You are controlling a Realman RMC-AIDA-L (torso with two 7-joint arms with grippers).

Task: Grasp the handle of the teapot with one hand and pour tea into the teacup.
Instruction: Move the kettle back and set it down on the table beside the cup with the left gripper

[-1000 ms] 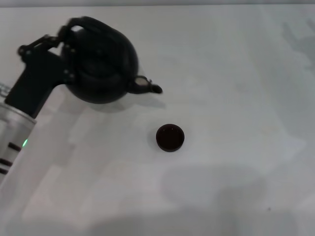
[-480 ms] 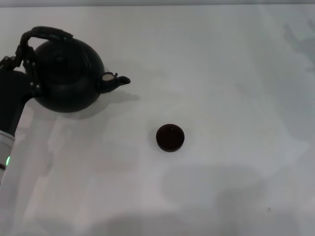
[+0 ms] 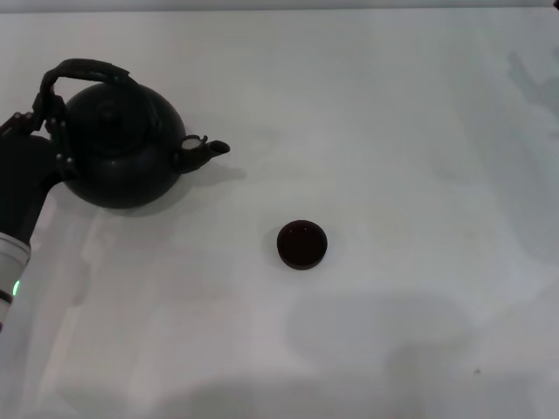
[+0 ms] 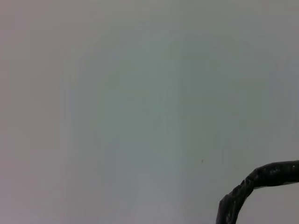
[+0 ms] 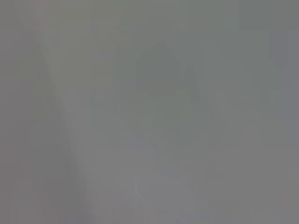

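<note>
- The teapot [image 3: 118, 155] is being set down near the worktop's [image 3: 393, 131] far left corner, its spout [image 3: 205, 150] pointing toward the right edge.
- The left gripper [image 3: 39, 131] is reaching in from the left edge and clenched around the handle [image 3: 79, 72].
- The teacup [image 3: 302, 244] is standing upright near the worktop's middle, well apart from the teapot.
- The right gripper is out of sight.

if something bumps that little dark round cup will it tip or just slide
The small dark handleless teacup looks squat and wide, so it would probably slide rather than tip. It seems light, so a nudge may shift it easily across the smooth white table.
</note>
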